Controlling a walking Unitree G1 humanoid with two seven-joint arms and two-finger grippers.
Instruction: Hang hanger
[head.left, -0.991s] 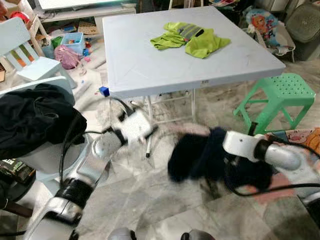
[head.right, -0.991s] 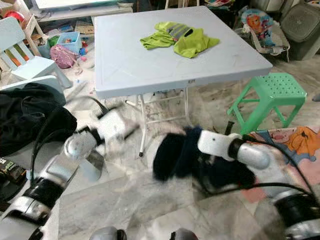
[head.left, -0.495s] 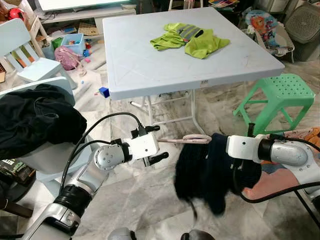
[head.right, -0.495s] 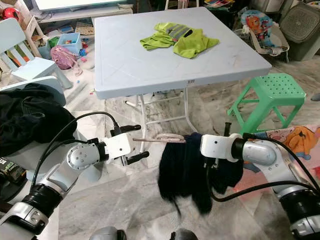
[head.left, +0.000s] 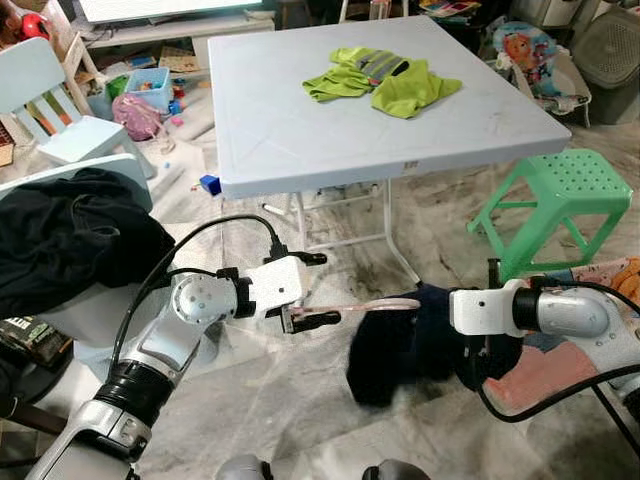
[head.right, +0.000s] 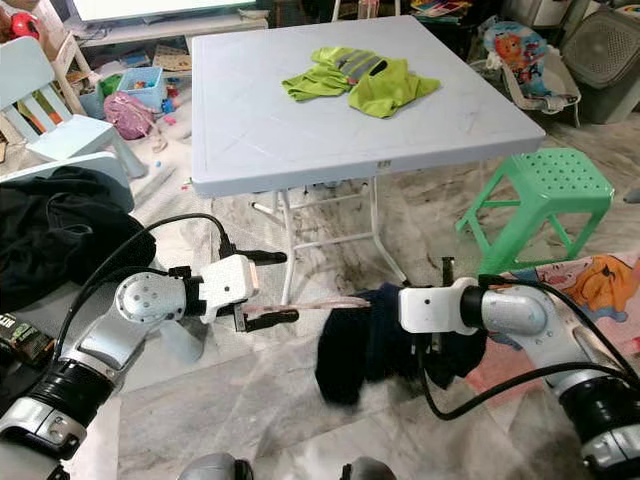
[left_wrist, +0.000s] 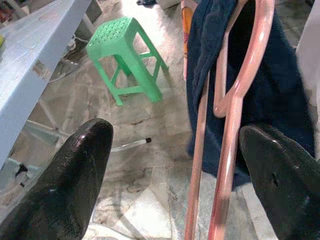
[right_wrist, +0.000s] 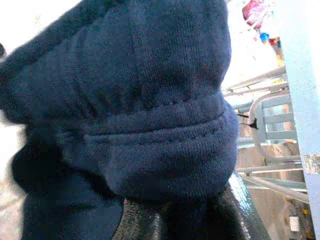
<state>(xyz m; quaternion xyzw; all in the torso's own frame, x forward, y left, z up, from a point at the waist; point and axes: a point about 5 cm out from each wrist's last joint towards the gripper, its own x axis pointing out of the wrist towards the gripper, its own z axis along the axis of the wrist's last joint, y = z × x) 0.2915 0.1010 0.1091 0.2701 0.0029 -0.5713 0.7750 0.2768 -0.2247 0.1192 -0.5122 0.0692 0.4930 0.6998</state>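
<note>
We see the left gripper (head.left: 308, 290) extended at about table-top height over the marble floor (head.left: 300, 400), in front of the near edge of the white folding table (head.left: 300, 130), its 2 black fingers (left_wrist: 75, 180) spread apart with the pink hanger (head.left: 370, 306) lying between them but not yet pinched, so this hand is released. The hanger's hook and neck (left_wrist: 235, 95) run from that gap toward the right gripper (head.right: 425, 325), which is buried in the dark navy garment (head.left: 400, 345); we cannot tell whether its fingers are clenched, since cloth (right_wrist: 140, 100) wraps over them. We judge that the right arm carries the garment and hanger up off the floor and presents the hook end toward the left hand, so that hand can take it for hanging. A yellow-green vest (head.left: 385, 78) lies on the table top, toward its far edge; a green stool (head.left: 555, 200) stands to the right, and black clothing (head.left: 70, 235) is heaped on a pale chair (head.left: 50, 95) at left.
</note>
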